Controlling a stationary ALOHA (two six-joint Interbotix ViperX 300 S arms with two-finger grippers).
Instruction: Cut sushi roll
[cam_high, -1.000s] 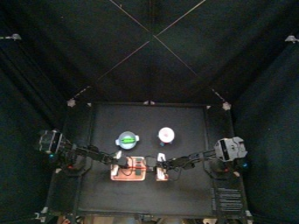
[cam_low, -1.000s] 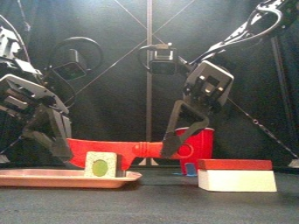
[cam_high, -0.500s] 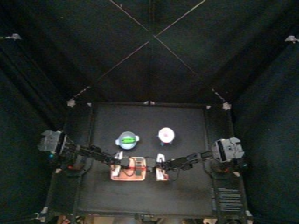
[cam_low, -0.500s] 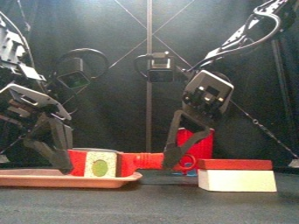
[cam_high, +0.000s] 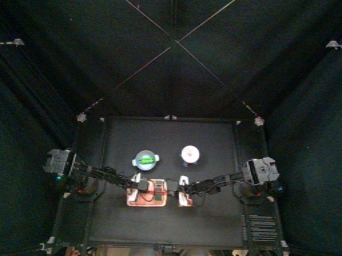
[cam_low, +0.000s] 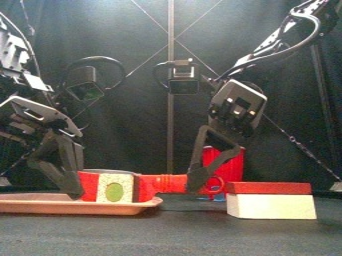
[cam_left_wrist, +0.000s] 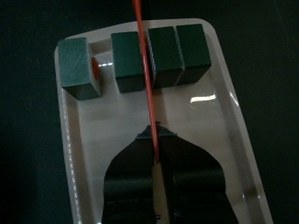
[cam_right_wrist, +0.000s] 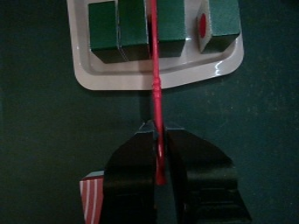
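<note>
Red knife (cam_left_wrist: 142, 79) hides roll (cam_left_wrist: 149, 59) cut line.

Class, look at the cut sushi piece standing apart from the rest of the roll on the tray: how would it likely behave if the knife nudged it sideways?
The separated piece is short and blocky with flat faces, so it would probably slide rather than roll. The tray looks smooth and glossy, so it may skid easily. It looks small, so probably light.

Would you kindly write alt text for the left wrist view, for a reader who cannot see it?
The left gripper holds a thin red blade that runs lengthwise over a pale tray, crossing a row of dark green sushi pieces. One piece sits apart from the others.
</note>
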